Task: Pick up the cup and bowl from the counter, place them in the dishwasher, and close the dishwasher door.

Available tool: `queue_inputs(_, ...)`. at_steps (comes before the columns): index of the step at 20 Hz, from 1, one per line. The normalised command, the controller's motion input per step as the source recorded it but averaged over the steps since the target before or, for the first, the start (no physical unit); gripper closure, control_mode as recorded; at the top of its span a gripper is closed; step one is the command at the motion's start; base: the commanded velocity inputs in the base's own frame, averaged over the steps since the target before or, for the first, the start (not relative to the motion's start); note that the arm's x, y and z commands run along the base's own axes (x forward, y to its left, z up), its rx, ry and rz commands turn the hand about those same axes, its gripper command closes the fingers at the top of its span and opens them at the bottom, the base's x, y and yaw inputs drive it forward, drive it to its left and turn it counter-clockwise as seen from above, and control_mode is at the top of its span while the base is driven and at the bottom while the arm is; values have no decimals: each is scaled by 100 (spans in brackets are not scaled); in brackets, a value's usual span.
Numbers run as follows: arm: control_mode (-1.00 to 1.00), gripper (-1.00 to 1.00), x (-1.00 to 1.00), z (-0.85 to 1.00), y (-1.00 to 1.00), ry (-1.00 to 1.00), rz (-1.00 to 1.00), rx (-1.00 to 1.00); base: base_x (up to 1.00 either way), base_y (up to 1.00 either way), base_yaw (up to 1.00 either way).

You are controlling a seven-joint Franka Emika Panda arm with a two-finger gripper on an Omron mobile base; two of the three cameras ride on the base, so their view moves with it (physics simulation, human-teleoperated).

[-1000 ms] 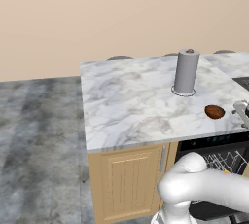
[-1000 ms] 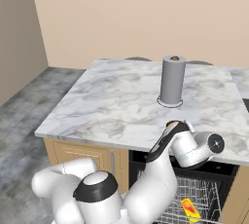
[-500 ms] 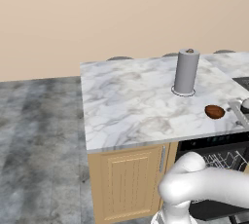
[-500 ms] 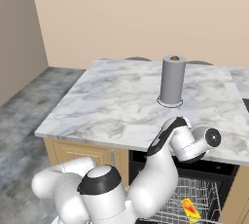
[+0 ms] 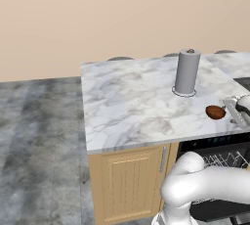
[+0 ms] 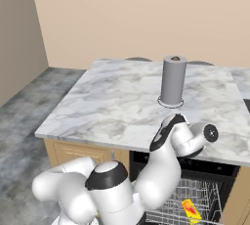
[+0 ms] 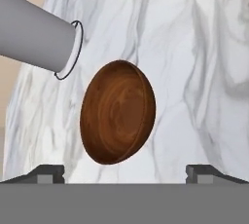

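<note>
The dark brown bowl [image 5: 215,112] lies on the marble counter [image 5: 127,97] near its front right edge. In the hand view the bowl [image 7: 118,112] sits just ahead of my gripper [image 7: 126,172], between the lines of the two fingertips [image 7: 46,172] and touching neither. My gripper [image 5: 238,113] is open, just to the right of the bowl, and holds nothing. The yellow cup [image 6: 191,208] lies in the white wire rack [image 6: 205,194] of the open dishwasher [image 5: 215,158] under the counter. The dishwasher door is partly in view.
A tall grey cylinder [image 5: 187,72] on a ring base stands on the counter just behind the bowl, also close in the hand view [image 7: 34,35]. Light wooden cabinets [image 5: 129,180] sit left of the dishwasher. My arm [image 6: 171,150] crosses in front of the counter edge.
My hand has crept a little higher and closer to the bowl. The bowl, the cup and the grey cylinder have stayed put, and the jaws stay wide.
</note>
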Motion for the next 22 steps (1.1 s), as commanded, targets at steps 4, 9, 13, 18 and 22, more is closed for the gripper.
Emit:
queue_inputs(4, -100, -100, 25, -24, 0, 4, 2, 0, 0, 0, 0)
queue_inputs(9, -100, -100, 28, -27, 0, 6, 2, 2, 0, 0, 0)
queue_inputs(13, -100, -100, 42, -14, 0, 5, 0, 3, 0, 0, 0)
queue_inputs(18, -100, 100, 32, -12, 0, 3, 0, 6, 0, 0, 0)
queue_inputs(22, -100, 100, 15, -12, 0, 1, 0, 5, 0, 0, 0)
